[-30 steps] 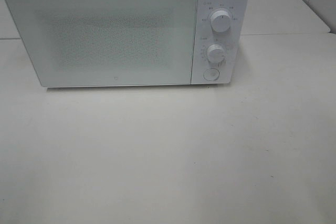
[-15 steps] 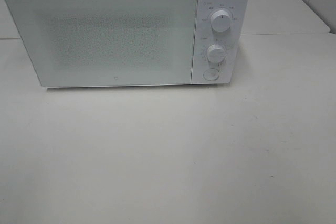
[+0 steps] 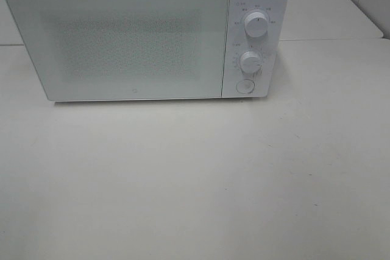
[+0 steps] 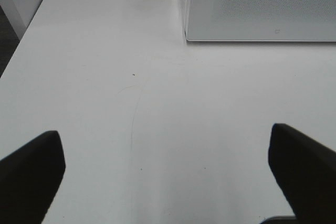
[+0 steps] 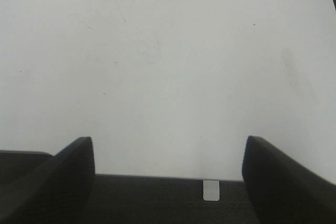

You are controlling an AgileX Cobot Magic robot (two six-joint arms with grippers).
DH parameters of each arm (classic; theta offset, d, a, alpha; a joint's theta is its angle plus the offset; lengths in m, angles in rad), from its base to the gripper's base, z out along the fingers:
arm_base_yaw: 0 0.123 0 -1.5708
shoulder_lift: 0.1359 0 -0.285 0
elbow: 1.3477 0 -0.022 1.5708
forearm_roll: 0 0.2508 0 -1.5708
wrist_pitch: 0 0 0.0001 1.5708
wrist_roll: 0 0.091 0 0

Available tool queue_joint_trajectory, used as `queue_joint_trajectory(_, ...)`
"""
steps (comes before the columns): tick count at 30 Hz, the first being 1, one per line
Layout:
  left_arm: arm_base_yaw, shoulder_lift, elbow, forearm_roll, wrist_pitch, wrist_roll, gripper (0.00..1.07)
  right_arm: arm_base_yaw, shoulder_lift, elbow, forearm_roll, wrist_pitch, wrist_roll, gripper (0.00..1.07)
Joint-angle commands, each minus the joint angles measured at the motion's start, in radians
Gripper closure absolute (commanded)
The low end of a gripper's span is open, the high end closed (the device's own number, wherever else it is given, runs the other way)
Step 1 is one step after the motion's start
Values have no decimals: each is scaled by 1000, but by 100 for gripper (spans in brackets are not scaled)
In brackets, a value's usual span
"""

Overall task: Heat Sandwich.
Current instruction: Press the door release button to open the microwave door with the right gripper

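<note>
Microwave (image 3: 146, 35), far counter (image 3: 195, 181): door shut. Sandwich unseen; loaded or not cannot be told. Left claw (image 4: 165, 145), right claw (image 5: 168, 153): spread, empty.

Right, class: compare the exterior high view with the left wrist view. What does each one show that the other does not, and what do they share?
Only the exterior high view shows the control panel of the microwave: the upper knob, the lower knob and the round button below them. Only the left wrist view shows the left claw, open above the table and holding nothing. Both show the white table and the microwave's closed door.
</note>
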State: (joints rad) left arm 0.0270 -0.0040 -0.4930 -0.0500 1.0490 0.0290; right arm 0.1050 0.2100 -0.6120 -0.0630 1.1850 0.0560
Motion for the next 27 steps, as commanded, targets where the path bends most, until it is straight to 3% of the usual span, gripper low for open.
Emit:
queue_joint_trajectory(1, -5, -22, 1, -9, -13, 1, 9, -45, -74, 56, 3, -32, 1, 31)
queue_joint_trajectory(14, -5, -22, 1, -9, -13, 1, 9, -82, -243, 110, -1, -147, -12, 31)
queue_joint_trajectory(27, -5, -18, 1, -8, -13, 0, 9, -82, -241, 110, -6, -147, -7, 31)
